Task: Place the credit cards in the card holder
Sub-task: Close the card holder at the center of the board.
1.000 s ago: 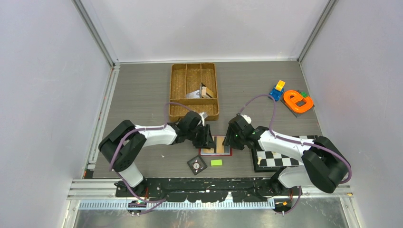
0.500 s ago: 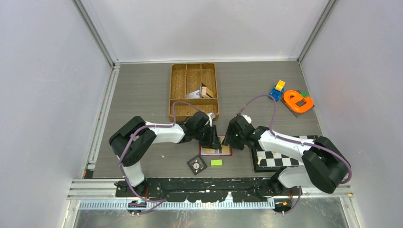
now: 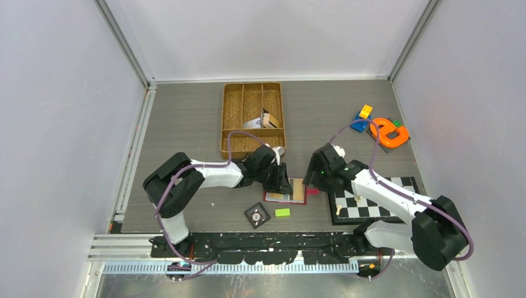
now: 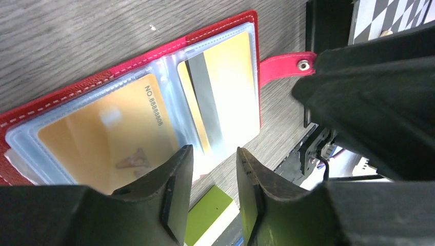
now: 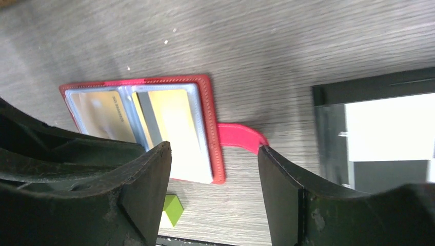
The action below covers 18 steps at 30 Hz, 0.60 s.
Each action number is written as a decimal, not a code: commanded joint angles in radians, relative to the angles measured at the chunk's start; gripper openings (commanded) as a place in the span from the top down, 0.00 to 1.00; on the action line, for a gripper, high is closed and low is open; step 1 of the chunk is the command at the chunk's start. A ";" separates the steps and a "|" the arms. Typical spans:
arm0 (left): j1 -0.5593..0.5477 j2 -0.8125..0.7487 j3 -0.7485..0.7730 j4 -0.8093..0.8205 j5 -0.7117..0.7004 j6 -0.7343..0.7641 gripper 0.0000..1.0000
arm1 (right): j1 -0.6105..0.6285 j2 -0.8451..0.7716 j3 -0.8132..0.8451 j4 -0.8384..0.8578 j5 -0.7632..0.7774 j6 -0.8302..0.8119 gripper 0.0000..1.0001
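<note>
The card holder is a red wallet lying open and flat on the table, its closing tab stretched out to the right. Two tan-orange credit cards sit in its clear pockets: one in the left pocket, one with a grey stripe in the right pocket. My left gripper hovers over the wallet's near edge, open, with nothing between the fingers. My right gripper stands open just right of the wallet, above the tab, holding nothing. Both grippers flank the wallet.
A small green block and a black tile with a dial lie just in front of the wallet. A chessboard sits to the right. The woven tray stands behind, with an orange toy and bricks at the back right.
My left gripper has moved right over the open wallet. My right gripper has drawn back to the right and widened its jaws. The wallet now lies a little further right.
</note>
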 commanded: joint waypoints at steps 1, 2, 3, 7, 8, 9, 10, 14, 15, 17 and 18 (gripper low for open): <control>-0.002 -0.080 -0.005 0.026 -0.045 0.038 0.59 | -0.057 -0.064 0.066 -0.149 0.060 -0.085 0.31; -0.001 -0.094 -0.007 0.016 -0.052 0.044 0.57 | -0.064 -0.065 0.071 -0.160 0.058 -0.098 0.31; -0.001 -0.109 -0.009 0.002 -0.062 0.049 0.55 | -0.068 -0.060 0.077 -0.178 0.063 -0.107 0.31; 0.014 -0.168 -0.010 -0.062 -0.087 0.075 0.50 | -0.069 -0.037 0.082 -0.204 0.070 -0.122 0.32; 0.022 -0.180 -0.009 -0.075 -0.093 0.084 0.49 | -0.068 -0.032 0.077 -0.197 0.054 -0.126 0.33; 0.032 -0.190 -0.008 -0.100 -0.096 0.090 0.48 | -0.069 -0.026 0.077 -0.189 0.038 -0.125 0.34; 0.041 -0.199 -0.007 -0.124 -0.097 0.095 0.48 | -0.069 -0.017 0.074 -0.182 0.025 -0.126 0.35; 0.091 -0.238 -0.024 -0.163 -0.095 0.109 0.47 | -0.068 0.028 0.055 -0.139 -0.016 -0.115 0.43; 0.101 -0.249 -0.030 -0.171 -0.095 0.114 0.47 | -0.068 0.035 0.048 -0.130 -0.020 -0.111 0.46; 0.123 -0.272 -0.042 -0.186 -0.096 0.121 0.47 | -0.069 0.046 0.040 -0.109 -0.025 -0.104 0.52; 0.134 -0.283 -0.048 -0.194 -0.097 0.124 0.47 | -0.068 0.050 0.037 -0.098 -0.027 -0.102 0.55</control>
